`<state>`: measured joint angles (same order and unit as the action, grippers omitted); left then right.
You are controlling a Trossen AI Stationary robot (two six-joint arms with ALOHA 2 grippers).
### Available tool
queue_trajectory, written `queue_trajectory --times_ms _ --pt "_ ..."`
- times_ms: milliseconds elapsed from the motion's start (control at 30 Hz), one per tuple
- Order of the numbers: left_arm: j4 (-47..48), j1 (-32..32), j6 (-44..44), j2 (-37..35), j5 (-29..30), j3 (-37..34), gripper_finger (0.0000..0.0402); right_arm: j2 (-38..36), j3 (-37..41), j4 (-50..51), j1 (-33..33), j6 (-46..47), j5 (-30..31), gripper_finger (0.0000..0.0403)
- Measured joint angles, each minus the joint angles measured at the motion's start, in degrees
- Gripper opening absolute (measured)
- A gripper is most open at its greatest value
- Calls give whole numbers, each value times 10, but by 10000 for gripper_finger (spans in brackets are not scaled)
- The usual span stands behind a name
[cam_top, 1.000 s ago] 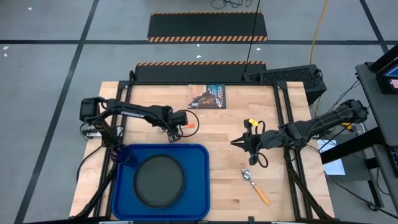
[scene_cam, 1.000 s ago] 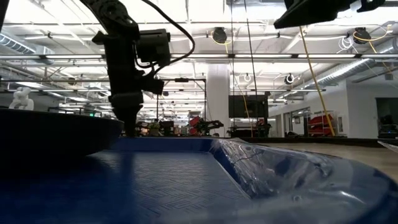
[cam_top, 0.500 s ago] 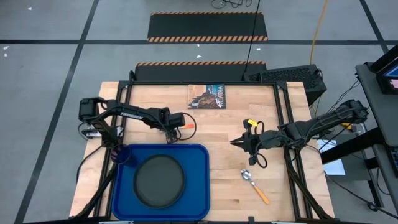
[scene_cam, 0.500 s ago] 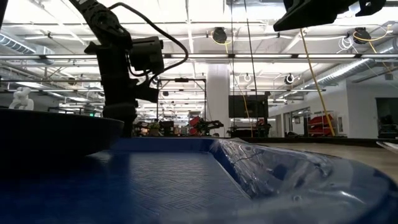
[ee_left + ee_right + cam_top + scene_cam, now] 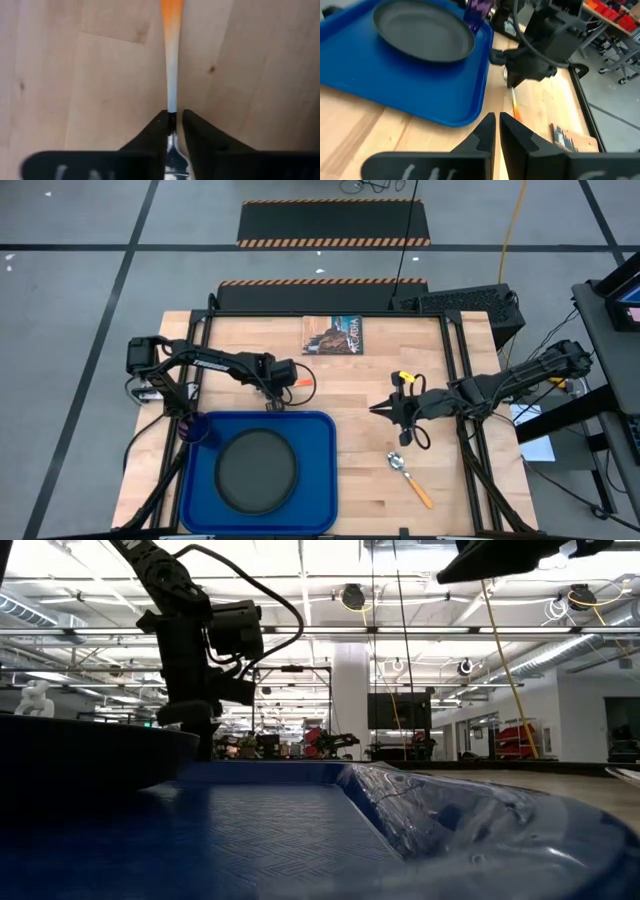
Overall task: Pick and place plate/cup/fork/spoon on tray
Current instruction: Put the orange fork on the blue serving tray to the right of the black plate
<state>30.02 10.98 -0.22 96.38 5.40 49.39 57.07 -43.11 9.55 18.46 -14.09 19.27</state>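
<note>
The blue tray lies at the near left with the black plate in its middle and the purple cup upright in its far left corner. Just beyond the tray's far rim, the fork lies flat on the wood, orange handle toward the right. My left gripper stands over its metal end, shut on it. The spoon lies on the table at the near right. My right gripper hovers shut, right of centre, holding nothing. My left gripper pinches the fork's silver neck, between the tines and the orange handle, with one finger on each side. The fingers come from above, pointing down, and lie across the fork. The fork lies flat on the table.
A small book lies at the far middle of the table. Bare wood lies between the tray and the spoon. Black frame rails run along the table's left and right sides.
My left gripper has come down toward the table at the fork, as the low view shows. The right arm has kept still.
</note>
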Motion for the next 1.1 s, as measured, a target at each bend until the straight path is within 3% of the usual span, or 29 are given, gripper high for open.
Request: queue_trajectory --times_ms 133,300,567,867,1100 --pt "1 -2 13 0 -6 2 13 0 0 -30 0 1 -2 16" --pt "14 -15 39 -16 0 16 23 0 0 -41 0 9 -2 16" --pt "58 -61 103 -62 1 84 14 1 0 -42 0 19 0 16" --pt "135 -138 132 -62 28 185 10 1 -1 -34 0 22 1 16" --pt "118 -210 262 -62 15 216 12 1 -1 3 0 39 1 16"
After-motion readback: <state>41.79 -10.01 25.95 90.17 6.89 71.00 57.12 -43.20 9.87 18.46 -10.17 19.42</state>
